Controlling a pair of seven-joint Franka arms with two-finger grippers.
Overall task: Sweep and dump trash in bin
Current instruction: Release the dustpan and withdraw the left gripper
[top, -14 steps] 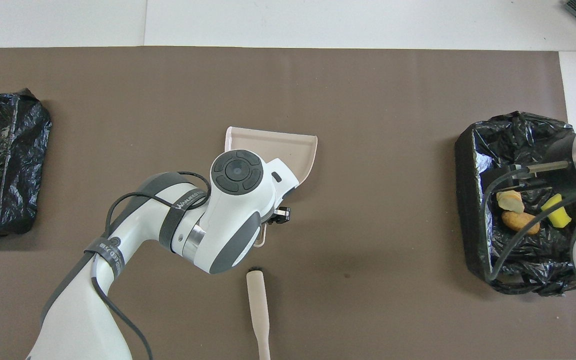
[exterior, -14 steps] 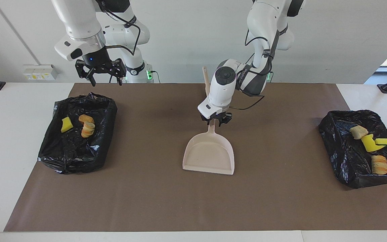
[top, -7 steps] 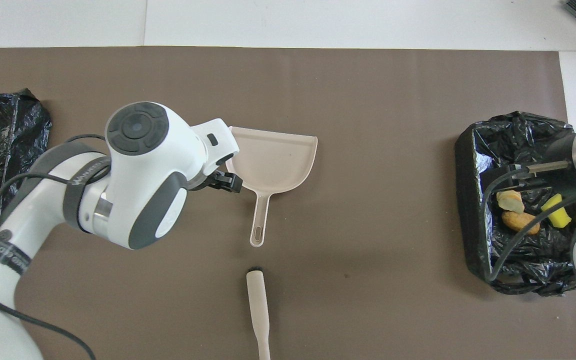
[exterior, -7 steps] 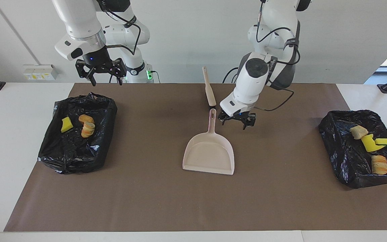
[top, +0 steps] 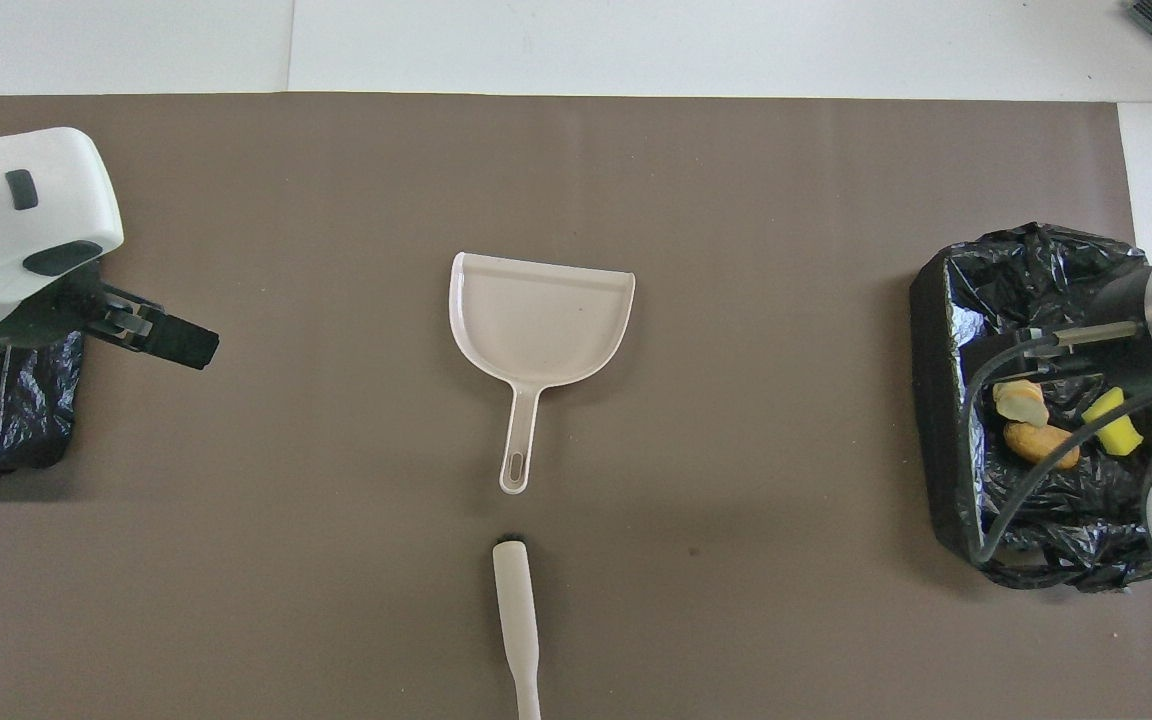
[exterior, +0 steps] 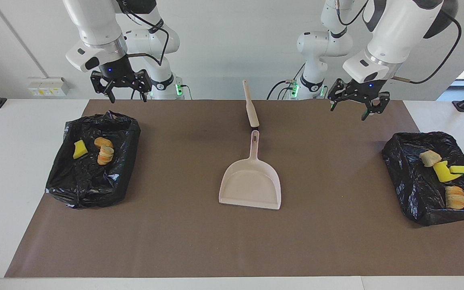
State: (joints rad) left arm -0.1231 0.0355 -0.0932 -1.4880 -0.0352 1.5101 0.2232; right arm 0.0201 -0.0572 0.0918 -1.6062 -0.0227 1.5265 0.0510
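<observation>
No legible text, label, brand, number or sign on anything in either view.

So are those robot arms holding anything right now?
Nothing. Both the left gripper and right gripper are open in the air; the dustpan lies untouched.

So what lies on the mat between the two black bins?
The facing view shows the empty dustpan midway between the bins, with the brush just nearer the robots; otherwise bare mat.
</observation>
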